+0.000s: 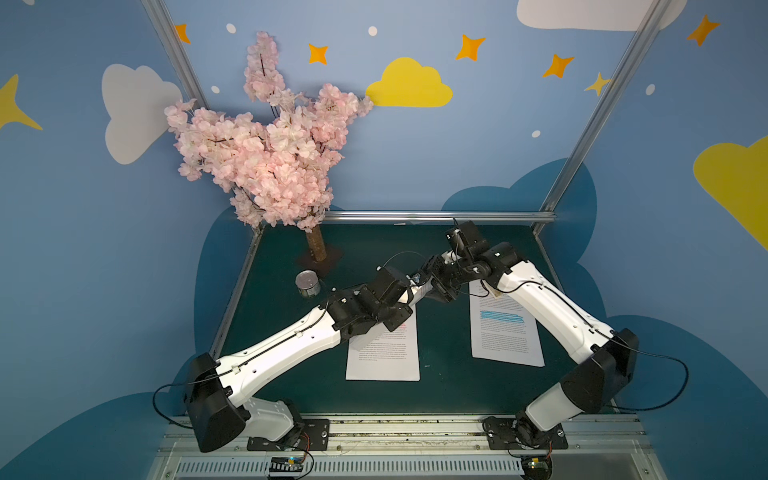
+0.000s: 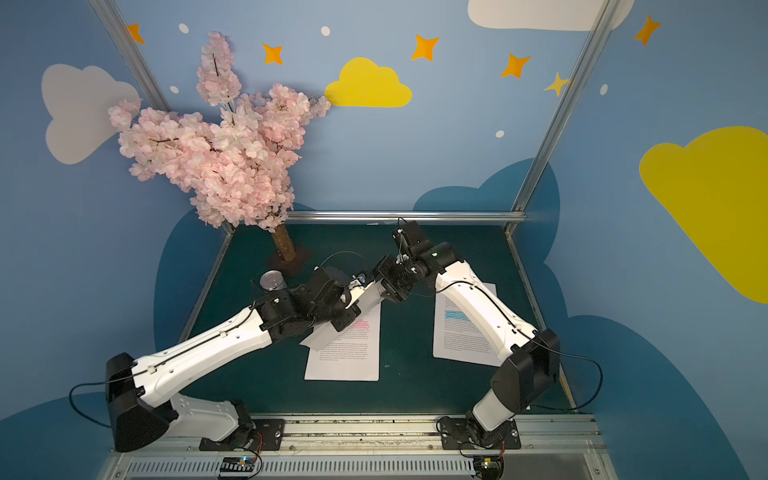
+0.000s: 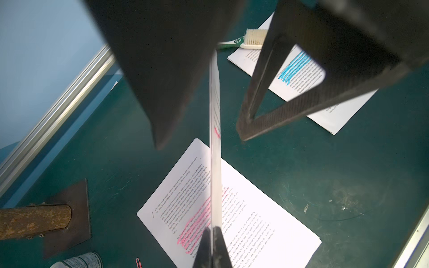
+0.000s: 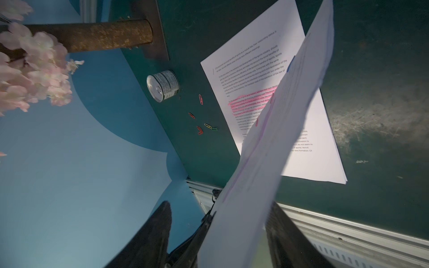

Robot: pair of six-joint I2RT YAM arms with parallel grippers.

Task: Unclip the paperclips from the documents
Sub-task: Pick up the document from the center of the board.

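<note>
- Above the green worktop (image 4: 371, 69), our left fingers (image 3: 219, 243) are pinching one page (image 4: 267, 139) tight and holding it up.
- Our right fingers (image 4: 160, 232) are standing open with that page between them.
- A blue paperclip (image 4: 290, 63) is sitting on the page's edge.
- Loose paperclips (image 4: 200, 99) are lying by the can (image 4: 162, 85), beside the pink-marked document (image 4: 255, 69), which is lying flat.
</note>
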